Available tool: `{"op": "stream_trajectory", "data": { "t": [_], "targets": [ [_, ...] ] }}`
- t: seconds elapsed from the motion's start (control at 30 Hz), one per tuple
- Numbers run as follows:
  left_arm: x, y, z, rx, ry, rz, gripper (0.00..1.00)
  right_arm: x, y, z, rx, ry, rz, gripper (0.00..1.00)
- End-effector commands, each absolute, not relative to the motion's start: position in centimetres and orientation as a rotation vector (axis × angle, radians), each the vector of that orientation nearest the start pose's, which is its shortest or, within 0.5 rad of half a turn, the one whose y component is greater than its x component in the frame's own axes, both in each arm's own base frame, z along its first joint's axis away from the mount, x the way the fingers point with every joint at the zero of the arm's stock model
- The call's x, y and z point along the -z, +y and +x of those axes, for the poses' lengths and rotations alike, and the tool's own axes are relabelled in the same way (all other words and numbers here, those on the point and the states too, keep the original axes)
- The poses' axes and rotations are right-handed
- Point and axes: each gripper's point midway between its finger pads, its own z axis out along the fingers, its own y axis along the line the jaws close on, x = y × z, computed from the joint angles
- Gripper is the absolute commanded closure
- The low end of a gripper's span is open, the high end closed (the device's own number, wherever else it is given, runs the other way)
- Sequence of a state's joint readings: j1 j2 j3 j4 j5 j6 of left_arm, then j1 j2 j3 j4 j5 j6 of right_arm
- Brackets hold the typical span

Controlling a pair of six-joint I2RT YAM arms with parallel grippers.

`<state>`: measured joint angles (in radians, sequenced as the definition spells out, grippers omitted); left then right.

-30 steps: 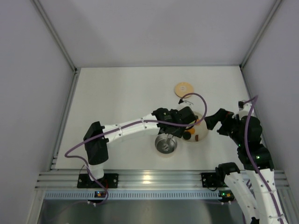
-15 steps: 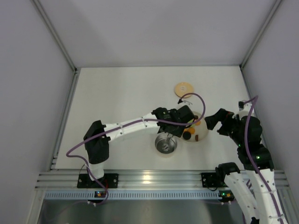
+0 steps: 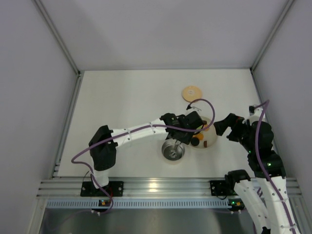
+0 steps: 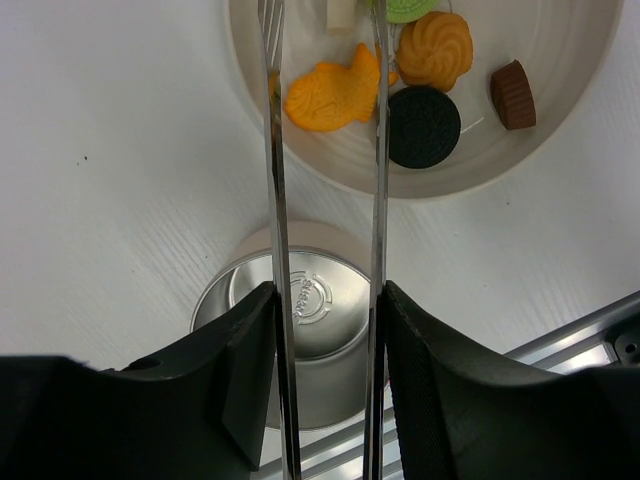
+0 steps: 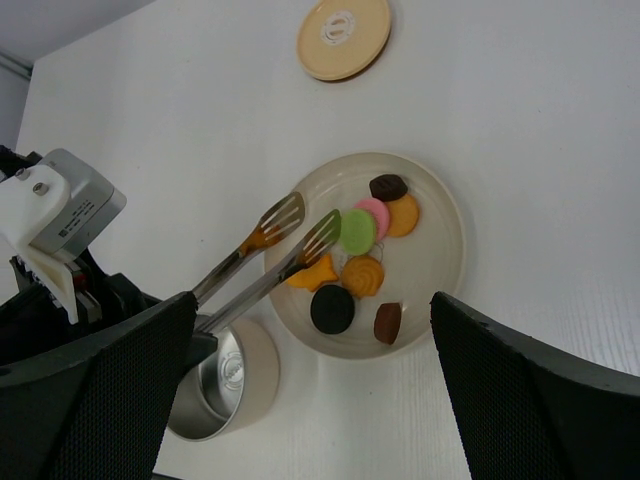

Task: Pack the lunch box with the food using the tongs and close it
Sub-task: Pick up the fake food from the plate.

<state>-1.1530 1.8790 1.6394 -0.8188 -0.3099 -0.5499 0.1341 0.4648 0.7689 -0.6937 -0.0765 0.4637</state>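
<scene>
My left gripper (image 3: pixel 186 130) is clamped on the tongs (image 4: pixel 275 190). In its wrist view the black fingers (image 4: pixel 215 390) press the two thin arms from outside, and the arms run almost parallel with a narrow gap between them. The tips are cut off at the top of that view. The right wrist view shows them apart over the left side of the plate (image 5: pixel 440 262), one tip just beside the green piece (image 5: pixel 357 230). I cannot tell whether either tip touches the food (image 4: pixel 424 125). An orange glint on the farther arm is too small to identify.

The lunch box (image 4: pixel 310 340) stands upright and open just beside the plate, on its near-left side. Its stamped floor shows, but my fingers hide part of the near wall. The lid (image 5: pixel 343 37) lies flat on the table (image 5: pixel 550 120), well apart, beyond the plate.

The right gripper (image 3: pixel 220 127) hangs by the plate's right edge, spread wide and holding nothing. Its own fingers (image 5: pixel 90 410) are dark blurs in the lower corners. From above, the left gripper covers much of the plate.
</scene>
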Motion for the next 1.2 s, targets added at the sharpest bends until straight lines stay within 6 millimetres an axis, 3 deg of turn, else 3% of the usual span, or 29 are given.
{"op": "stream_trajectory", "data": {
  "t": [0.0,0.2,0.43,0.6,0.73,0.93,1.17],
  "targets": [
    [-12.9,-39.8,21.2,0.262,2.466,0.661,0.51,-24.6,5.5,20.7,-0.442,1.934,0.273,0.0],
    [-12.9,-39.8,21.3,0.258,2.462,0.66,0.55,-24.4,5.5,20.7,-0.441,1.939,0.277,0.0],
    [-13.3,-39.8,21.3,0.266,2.457,0.662,0.7,-24.6,5.5,20.7,-0.439,1.937,0.273,0.0],
    [-15.2,-39.6,21.4,0.291,2.417,0.652,0.76,-24.7,5.5,20.7,-0.439,1.937,0.273,0.01],
    [-18.4,-39.1,21.5,0.334,2.367,0.628,0.76,-24.7,5.5,20.8,-0.437,1.938,0.272,0.0],
    [-22.3,-36.9,20.7,0.36,2.33,0.592,0.76,-24.5,5.5,21.0,-0.438,1.942,0.277,0.01],
    [-23.3,-33.0,17.3,0.431,2.36,0.572,0.74,-24.3,5.5,21.0,-0.438,1.944,0.276,0.0]
  ]
}}
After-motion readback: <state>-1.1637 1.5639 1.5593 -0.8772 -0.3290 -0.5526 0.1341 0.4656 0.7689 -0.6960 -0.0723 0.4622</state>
